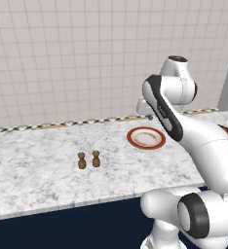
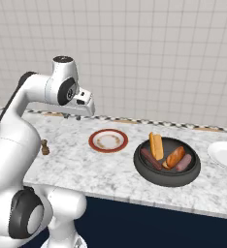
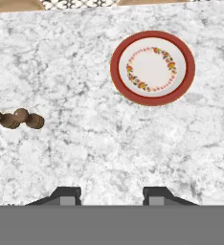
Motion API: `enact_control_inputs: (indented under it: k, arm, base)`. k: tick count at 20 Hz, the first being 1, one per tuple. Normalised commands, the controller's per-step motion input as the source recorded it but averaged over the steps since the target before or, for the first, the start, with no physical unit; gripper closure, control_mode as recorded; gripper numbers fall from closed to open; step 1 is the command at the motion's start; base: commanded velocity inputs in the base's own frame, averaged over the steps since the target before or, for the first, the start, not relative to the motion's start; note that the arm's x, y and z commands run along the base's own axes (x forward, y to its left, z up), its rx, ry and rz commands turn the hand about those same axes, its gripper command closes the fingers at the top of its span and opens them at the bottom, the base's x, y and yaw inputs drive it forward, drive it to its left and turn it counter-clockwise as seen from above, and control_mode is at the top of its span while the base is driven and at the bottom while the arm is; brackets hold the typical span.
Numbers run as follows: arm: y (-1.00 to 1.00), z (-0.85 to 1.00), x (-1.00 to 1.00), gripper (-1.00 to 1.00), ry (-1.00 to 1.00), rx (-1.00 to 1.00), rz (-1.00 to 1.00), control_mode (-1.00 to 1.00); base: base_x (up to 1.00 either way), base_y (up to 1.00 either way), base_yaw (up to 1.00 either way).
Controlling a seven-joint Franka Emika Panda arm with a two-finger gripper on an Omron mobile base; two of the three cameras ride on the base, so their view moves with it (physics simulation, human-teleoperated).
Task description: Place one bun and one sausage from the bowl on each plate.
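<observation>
Our claw (image 3: 111,195) hovers released above the tabletop (image 3: 109,143); the red-rimmed plate (image 3: 152,68) lies at one o'clock.

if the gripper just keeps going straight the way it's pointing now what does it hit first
Probably bare marble counter. The gripper points down at it with open, empty jaws; the red-rimmed plate lies off to one side and the two small brown shakers to the other.

Bright even rendered light, soft faint shadows, no glare, sharp throughout
</observation>
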Motion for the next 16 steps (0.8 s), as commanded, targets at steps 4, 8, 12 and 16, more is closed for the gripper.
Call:
enact_control_inputs:
  k: [4,8,12,16]
  arm:
    - [-0.09,0.0,-0.11,-1.0,0.03,0.0,0.0,-1.0]
    - [-0.89,0.0,0.0,-1.0,0.12,0.0,0.0,-1.0]
    - [-1.0,-0.02,0.0,-1.0,0.12,0.0,0.02,-1.0]
    - [-1.0,-0.2,0.0,-1.0,0.05,0.0,0.04,-1.0]
  base:
    - [0.0,0.0,0.0]
    - [0.0,0.0,0.0]
    - [0.0,0.0,0.0]
    - [0.0,0.0,0.0]
